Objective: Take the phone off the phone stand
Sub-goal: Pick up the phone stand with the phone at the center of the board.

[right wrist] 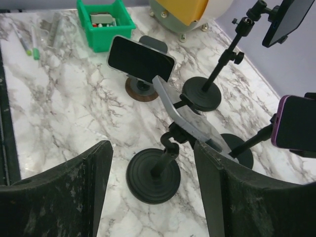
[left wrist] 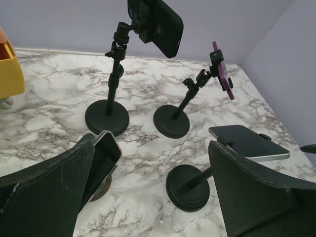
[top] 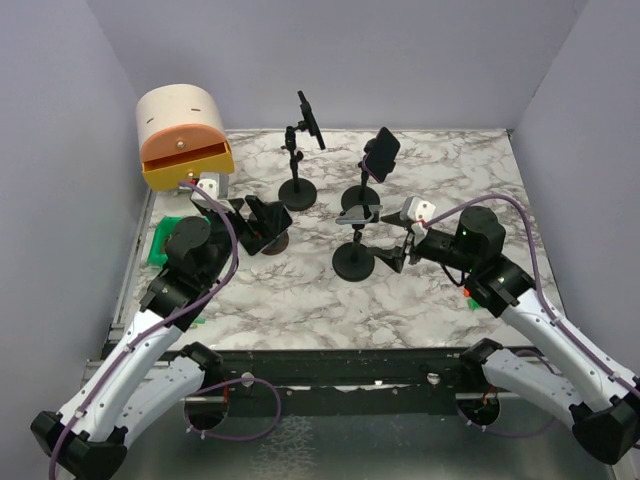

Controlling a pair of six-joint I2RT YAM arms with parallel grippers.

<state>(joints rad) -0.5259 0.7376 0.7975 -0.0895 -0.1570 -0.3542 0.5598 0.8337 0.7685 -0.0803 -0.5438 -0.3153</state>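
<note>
At the far left sits a cream and orange domed box [top: 183,135], with a green bin [top: 160,240] in front of it. The left claw [left wrist: 150,145] is spread wide and holds nothing. A dark phone [left wrist: 103,158] on a low stand [right wrist: 140,91] leans just inside its left finger; I can't tell whether they touch. Behind that, a tall stand [top: 298,190] carries a black phone [top: 311,118] up high. Further right, a tilted stand [top: 360,197] holds a purple-cased phone [top: 383,152]. Nearer the arms, the silver phone [top: 360,213] lies almost flat on top of the near stand [top: 353,262]. The right claw [right wrist: 152,148] is level with that stand, jaws fairly wide, one finger on each side of the stem. Its right finger is close by the phone's lower end. It grips nothing that I can see.
</note>
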